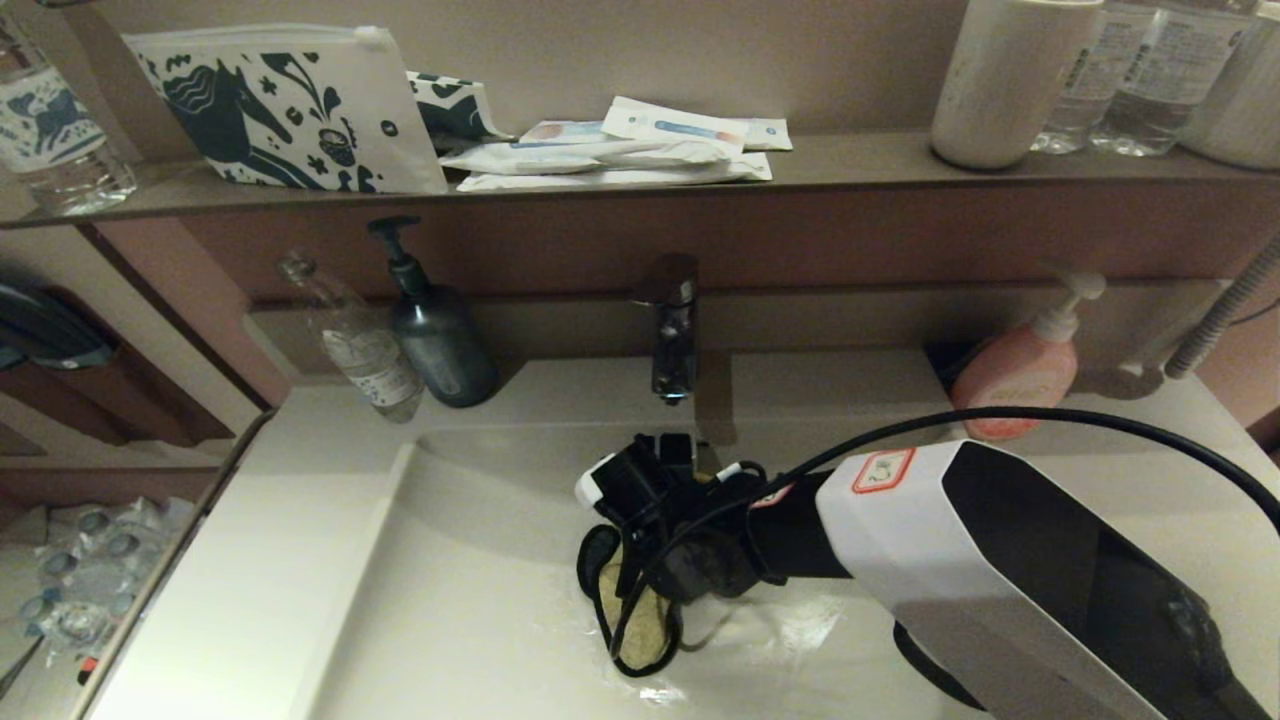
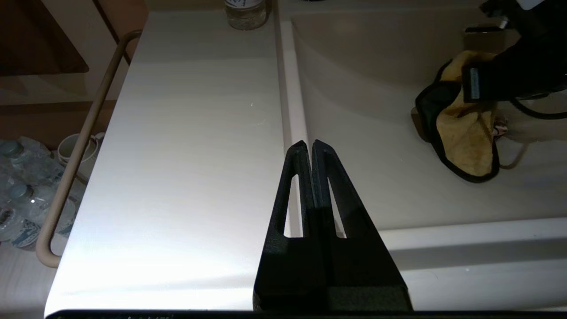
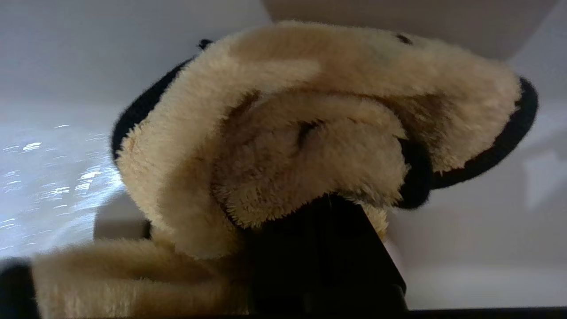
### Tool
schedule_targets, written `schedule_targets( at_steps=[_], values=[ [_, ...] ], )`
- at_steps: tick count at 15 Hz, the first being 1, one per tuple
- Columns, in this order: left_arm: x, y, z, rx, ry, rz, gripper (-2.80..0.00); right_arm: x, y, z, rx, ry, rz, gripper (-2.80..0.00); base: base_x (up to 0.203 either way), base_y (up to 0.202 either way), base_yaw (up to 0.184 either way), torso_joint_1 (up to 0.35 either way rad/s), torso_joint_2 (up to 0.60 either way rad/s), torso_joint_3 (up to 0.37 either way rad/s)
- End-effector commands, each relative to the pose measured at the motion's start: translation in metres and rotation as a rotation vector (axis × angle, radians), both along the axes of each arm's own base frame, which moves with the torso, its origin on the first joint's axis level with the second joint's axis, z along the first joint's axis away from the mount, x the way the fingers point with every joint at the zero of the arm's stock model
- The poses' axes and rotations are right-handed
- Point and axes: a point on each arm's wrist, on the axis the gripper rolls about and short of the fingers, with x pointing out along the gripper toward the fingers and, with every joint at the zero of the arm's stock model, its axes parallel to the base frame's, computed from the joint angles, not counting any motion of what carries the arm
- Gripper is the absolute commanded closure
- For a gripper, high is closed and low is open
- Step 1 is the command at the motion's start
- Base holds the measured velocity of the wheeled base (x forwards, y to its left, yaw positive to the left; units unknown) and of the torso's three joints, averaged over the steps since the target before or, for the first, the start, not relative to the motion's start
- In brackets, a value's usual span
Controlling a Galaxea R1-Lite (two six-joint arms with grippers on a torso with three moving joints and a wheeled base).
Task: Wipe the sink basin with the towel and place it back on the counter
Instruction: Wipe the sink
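- Towel [image 1: 640, 625] hangs bunched in the basin [image 1: 470, 600], pinched by the closed fingers of the right gripper [image 3: 323, 221] below the tap [image 1: 672, 330].
- Risk, in my judgement: the grip takes only one fold, so a hard drag on the wet floor can pull the cloth out.
- A loose black edge can catch at the drain, which I cannot see here.
- Towel is fluffy, mustard pile; basin is smooth, glossy, with curved walls.
- Left gripper [image 2: 311, 148] rests over the bench [image 2: 177, 155], fingers pressed together, holding nothing.
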Motion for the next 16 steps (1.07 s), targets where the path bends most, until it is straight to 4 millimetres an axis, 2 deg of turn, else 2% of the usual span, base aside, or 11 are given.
schedule_targets(
  at_steps=[1,6,11,13,15,16],
  values=[
    [0.000,0.000,0.000,0.000,0.002,0.000,0.00,0.001,-0.009,0.015,0.011,-0.013,-0.019,0.00,0.000,0.000,0.000,0.000,0.00,0.000],
    [0.000,0.000,0.000,0.000,0.002,0.000,0.00,-0.004,-0.041,0.021,-0.078,0.042,-0.075,0.00,0.000,0.000,0.000,0.000,0.00,0.000],
    [0.000,0.000,0.000,0.000,0.002,0.000,0.00,-0.018,-0.076,0.026,-0.141,0.100,-0.109,0.00,0.000,0.000,0.000,0.000,0.00,0.000],
    [0.000,0.000,0.000,0.000,0.002,0.000,0.00,-0.034,-0.089,0.022,-0.206,0.182,-0.099,0.00,0.000,0.000,0.000,0.000,0.00,0.000],
    [0.000,0.000,0.000,0.000,0.002,0.000,0.00,-0.056,-0.087,0.014,-0.233,0.259,-0.039,0.00,0.000,0.000,0.000,0.000,0.00,0.000],
    [0.000,0.000,0.000,0.000,0.002,0.000,0.00,-0.066,-0.080,0.009,-0.239,0.277,-0.005,0.00,0.000,0.000,0.000,0.000,0.00,0.000]
  ],
)
